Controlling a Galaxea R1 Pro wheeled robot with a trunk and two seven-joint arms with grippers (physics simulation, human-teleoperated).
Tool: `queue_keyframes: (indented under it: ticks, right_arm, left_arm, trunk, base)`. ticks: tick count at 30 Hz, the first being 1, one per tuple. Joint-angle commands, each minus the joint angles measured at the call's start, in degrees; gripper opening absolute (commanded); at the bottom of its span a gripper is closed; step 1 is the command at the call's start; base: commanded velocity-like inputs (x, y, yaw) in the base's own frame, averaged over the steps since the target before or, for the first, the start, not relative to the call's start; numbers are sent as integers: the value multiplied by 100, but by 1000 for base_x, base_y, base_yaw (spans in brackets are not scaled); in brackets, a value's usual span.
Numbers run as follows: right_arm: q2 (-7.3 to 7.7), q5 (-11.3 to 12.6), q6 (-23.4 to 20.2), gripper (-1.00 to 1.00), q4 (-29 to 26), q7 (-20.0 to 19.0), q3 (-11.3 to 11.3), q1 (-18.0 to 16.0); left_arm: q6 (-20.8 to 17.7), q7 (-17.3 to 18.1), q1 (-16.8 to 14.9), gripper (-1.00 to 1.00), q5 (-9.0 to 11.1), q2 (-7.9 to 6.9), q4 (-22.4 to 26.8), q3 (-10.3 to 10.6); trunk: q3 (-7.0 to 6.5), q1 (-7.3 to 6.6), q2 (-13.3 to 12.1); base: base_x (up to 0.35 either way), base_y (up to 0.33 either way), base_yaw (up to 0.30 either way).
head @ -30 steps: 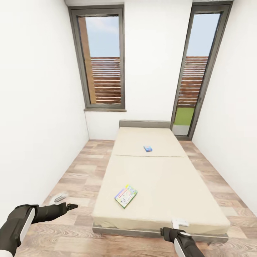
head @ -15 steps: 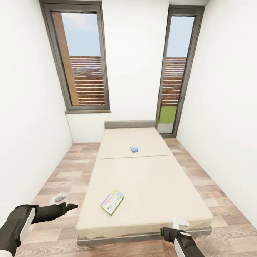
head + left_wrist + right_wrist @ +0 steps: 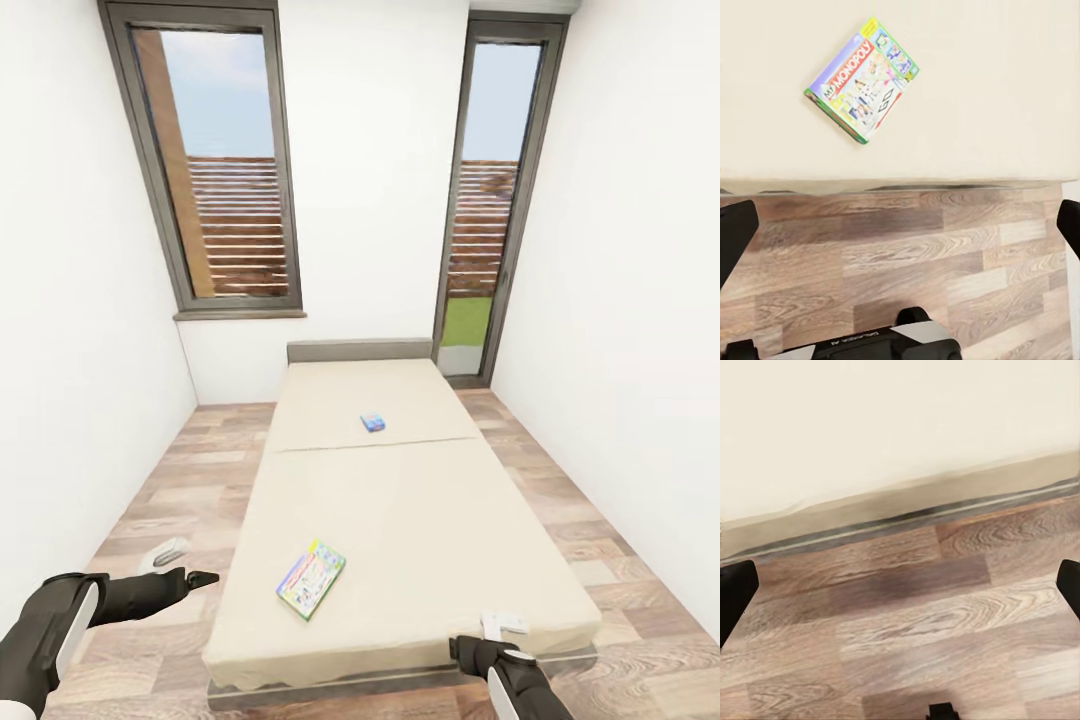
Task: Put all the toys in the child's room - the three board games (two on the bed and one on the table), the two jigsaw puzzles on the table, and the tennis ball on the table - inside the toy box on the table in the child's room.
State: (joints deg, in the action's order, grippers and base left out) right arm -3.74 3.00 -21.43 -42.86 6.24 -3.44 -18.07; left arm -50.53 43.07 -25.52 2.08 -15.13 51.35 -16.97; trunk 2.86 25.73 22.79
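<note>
2 board games (image 3: 311,579) on beige bed (image 3: 400,520)

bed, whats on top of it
Two board games lie on the bed: the larger board game near the foot, the small blue board game farther up. Under the bed is hidden.

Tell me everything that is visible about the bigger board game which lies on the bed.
The bigger board game is a flat rectangular box, cardboard by its look, closed and lying lid-up on the beige bed near the foot end, towards the robot's left. It sits turned at an angle to the bed's edges. The left wrist view shows it clearly: a busy colourful printed lid with the word MONOPOLY on a red band, small cartoon pictures, and green side edges. Only the mattress cover touches it; no gripper is on it.
</note>
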Motion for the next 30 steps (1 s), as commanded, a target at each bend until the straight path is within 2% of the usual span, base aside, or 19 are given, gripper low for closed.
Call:
queue_keyframes:
  ticks: [1,5,7,9,10,12,14,17,20,23,26,30]
  right_arm:
    - [-4,35,-47,100,-37,17,-1,-3]
    - [-69,41,-234,100,-348,11,80,-3]
    - [-159,39,-542,100,-747,10,168,-3]
    - [-253,40,-1099,100,-1480,10,286,-3]
    - [-267,41,-1238,100,-1683,9,312,-3]
    - [-299,44,-1687,100,-2437,8,372,-3]
    - [-311,48,-1869,100,-2802,7,391,-3]
    - [-331,50,-2028,100,-3148,8,411,-5]
    - [-337,51,-2142,100,-3438,11,454,-7]
    - [-344,53,-2433,100,-3972,12,517,-5]
    - [-348,54,-2471,100,-4084,16,552,-4]
    - [-371,52,-2327,100,-4126,21,674,-4]
  left_arm:
    - [-45,7,-6,100,20,-1,1,-8]
    - [-45,12,-6,100,25,0,9,-15]
    - [-45,30,-6,100,27,1,25,-16]
    - [-48,106,-6,100,28,1,68,-13]
    - [-51,144,-6,100,28,3,93,-11]
    - [-84,378,-9,100,29,10,265,-11]
    - [-134,580,-25,100,29,6,450,-14]
    - [-253,815,-42,100,-5,14,728,7]
    - [-276,821,-51,100,-29,34,811,16]
    - [-279,724,-63,100,-30,111,994,38]
    - [-269,585,-66,100,-63,227,1044,44]
    - [-266,383,-67,100,-73,246,1065,13]
  trunk:
    - [14,5,13]
    - [14,5,13]
    - [14,5,13]
    - [14,5,13]
    - [14,5,13]
    - [14,5,13]
    - [14,5,13]
    - [14,5,13]
    - [14,5,13]
    - [14,5,13]
    - [14,5,13]
    - [14,5,13]
  base:
    - [118,23,-1]
    - [66,10,0]
    - [23,3,0]
    - [11,2,0]
    - [5,1,0]
    - [3,1,0]
    - [2,0,0]
    - [0,0,0]
    - [0,0,0]
    - [0,0,0]
    - [0,0,0]
    - [0,0,0]
